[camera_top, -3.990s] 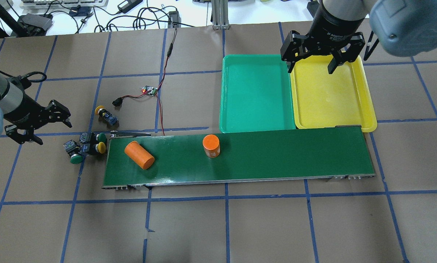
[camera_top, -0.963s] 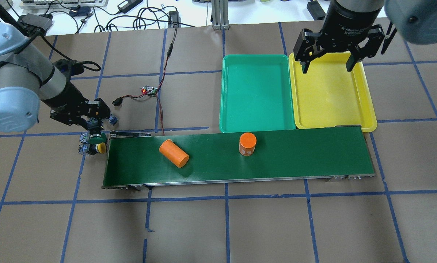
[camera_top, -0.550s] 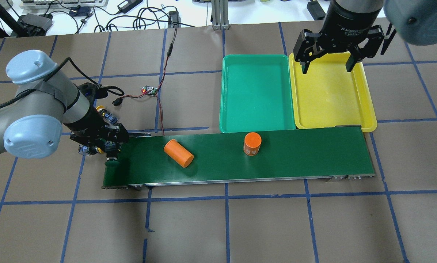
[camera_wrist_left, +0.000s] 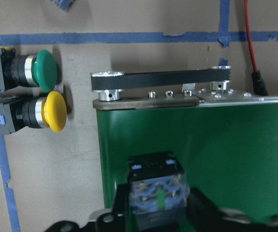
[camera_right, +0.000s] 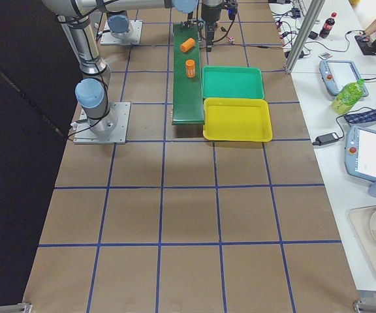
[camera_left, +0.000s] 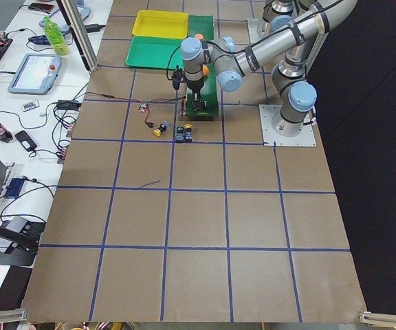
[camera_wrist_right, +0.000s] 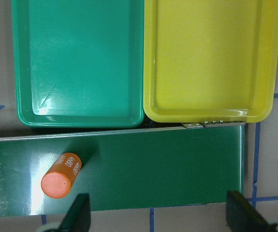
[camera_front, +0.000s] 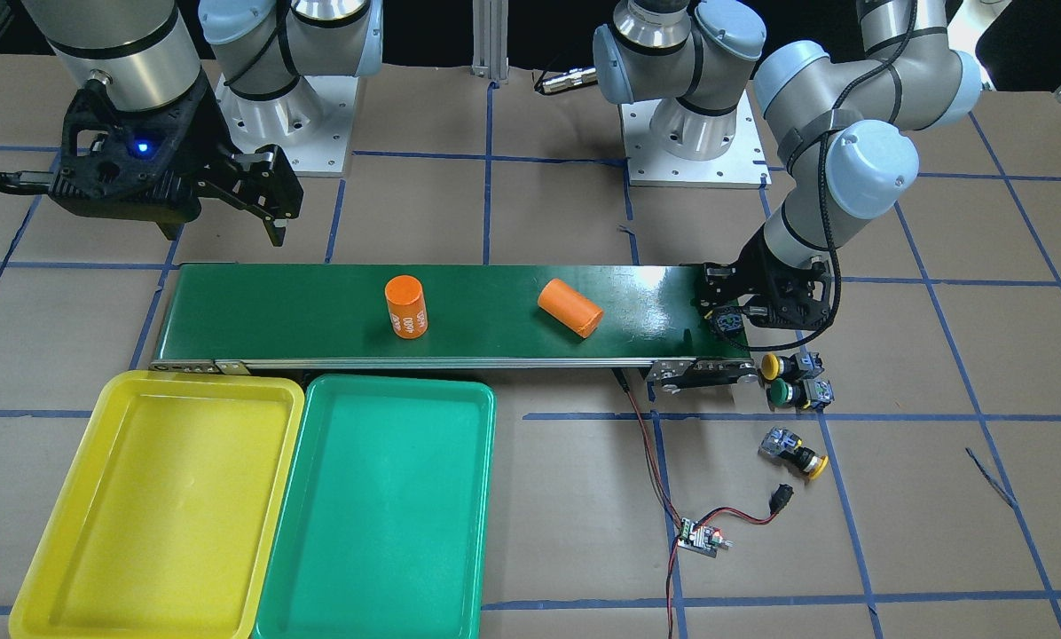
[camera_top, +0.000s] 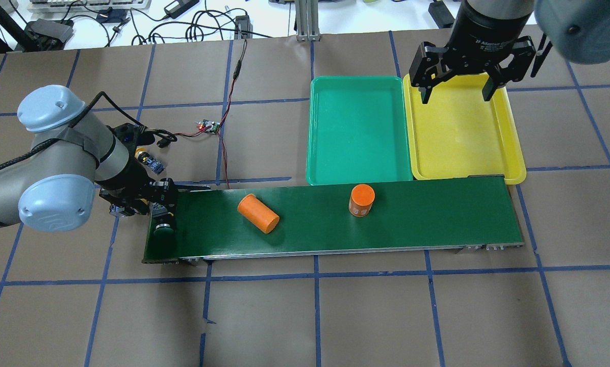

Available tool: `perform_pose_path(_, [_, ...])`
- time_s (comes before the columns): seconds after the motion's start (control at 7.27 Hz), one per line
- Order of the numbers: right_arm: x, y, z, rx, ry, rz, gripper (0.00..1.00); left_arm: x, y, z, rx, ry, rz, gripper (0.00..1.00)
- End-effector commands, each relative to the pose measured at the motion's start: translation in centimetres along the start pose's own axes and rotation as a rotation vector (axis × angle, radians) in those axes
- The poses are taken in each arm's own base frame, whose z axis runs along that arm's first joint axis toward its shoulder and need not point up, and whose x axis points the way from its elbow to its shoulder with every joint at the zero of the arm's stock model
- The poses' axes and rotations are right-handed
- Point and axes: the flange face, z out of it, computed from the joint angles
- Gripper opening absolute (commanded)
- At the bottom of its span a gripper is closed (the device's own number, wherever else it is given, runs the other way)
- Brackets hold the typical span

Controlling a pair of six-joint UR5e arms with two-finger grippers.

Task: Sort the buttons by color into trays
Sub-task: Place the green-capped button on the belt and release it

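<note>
My left gripper (camera_top: 160, 210) is opening around the grey contact block (camera_wrist_left: 156, 193) of a green button over the left end of the conveyor belt. I cannot tell if its cap touches the belt. Two buttons lie side by side on the table off that end, one green (camera_wrist_left: 33, 72) and one yellow (camera_wrist_left: 45, 112). Another yellow button (camera_front: 797, 451) lies further out. The green tray (camera_top: 356, 130) and yellow tray (camera_top: 460, 132) sit side by side behind the belt, both empty. My right gripper (camera_top: 455, 86) is open and empty above the yellow tray's far edge.
The long dark-green conveyor belt (camera_top: 437, 214) carries two orange cylinders, one lying (camera_top: 258, 213) and one upright (camera_top: 361, 200). A small circuit board (camera_top: 209, 126) with red wires lies behind the belt's left end. The belt's right end touches both trays' near edges.
My left arm swung in from the left, took the green button from the cluster and carried it over the belt's left end. Both orange cylinders moved right along the belt.
</note>
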Motion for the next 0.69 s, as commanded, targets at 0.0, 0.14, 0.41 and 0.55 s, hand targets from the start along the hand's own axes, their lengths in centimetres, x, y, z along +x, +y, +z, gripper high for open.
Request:
perform_pose_path(0.0, [0.0, 0.0, 0.0, 0.000, 0.000, 0.001, 1.00, -0.3, -0.3, -1.5, 0.031, -0.007, -0.011, 1.00])
perform_pose_path(0.14, [0.0, 0.0, 0.0, 0.000, 0.000, 0.001, 1.00, -1.4, -1.4, -2.9, 0.059, -0.012, -0.027, 1.00])
perform_pose_path(0.41, [0.0, 0.0, 0.0, 0.000, 0.000, 0.001, 1.00, -3.1, -4.3, -6.6, 0.130, -0.043, -0.030, 1.00])
perform_pose_path(0.55, [0.0, 0.0, 0.0, 0.000, 0.000, -0.001, 1.00, -3.8, -6.3, -6.1, 0.130, -0.039, -0.072, 1.00])
